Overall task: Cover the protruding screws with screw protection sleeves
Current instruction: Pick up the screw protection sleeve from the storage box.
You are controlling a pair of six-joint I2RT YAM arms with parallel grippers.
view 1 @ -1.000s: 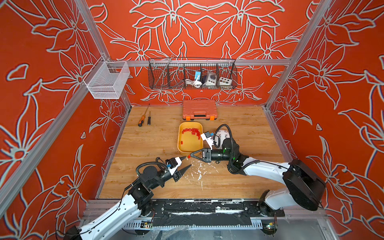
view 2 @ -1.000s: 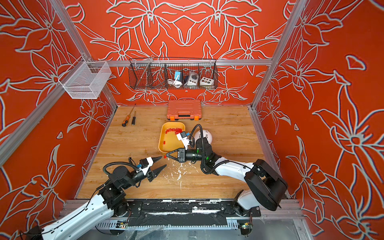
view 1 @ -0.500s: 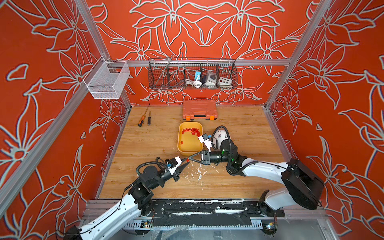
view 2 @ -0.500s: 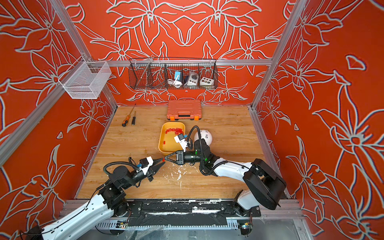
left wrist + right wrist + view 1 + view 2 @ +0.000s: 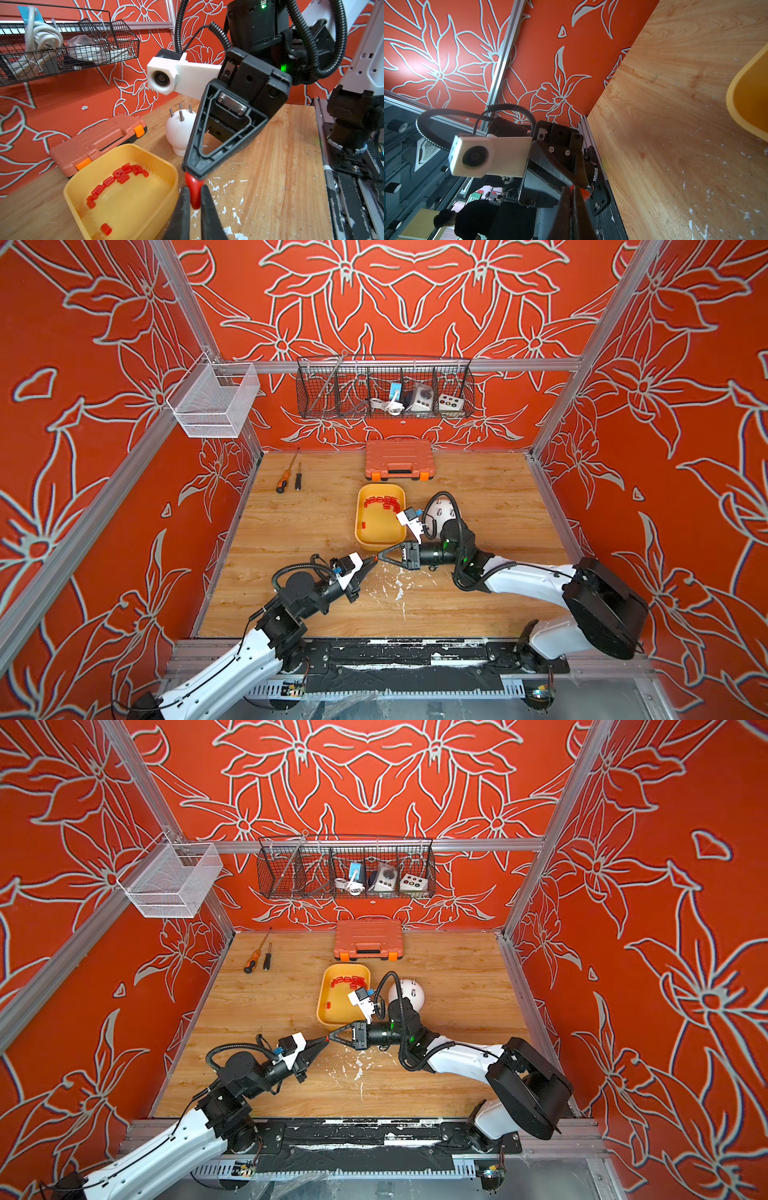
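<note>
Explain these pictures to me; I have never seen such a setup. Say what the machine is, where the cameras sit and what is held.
Two robot arms work over a wooden table. Two pictures look down from overhead; the other two come from a camera on each arm's wrist. Each arm ends in a two-fingered gripper. The right gripper pinches one red sleeve, and the left gripper appears closed on the same sleeve, tip to tip. On the table lie a yellow tray of more sleeves, a white dome with bare screws, an orange case and two screwdrivers.
</note>
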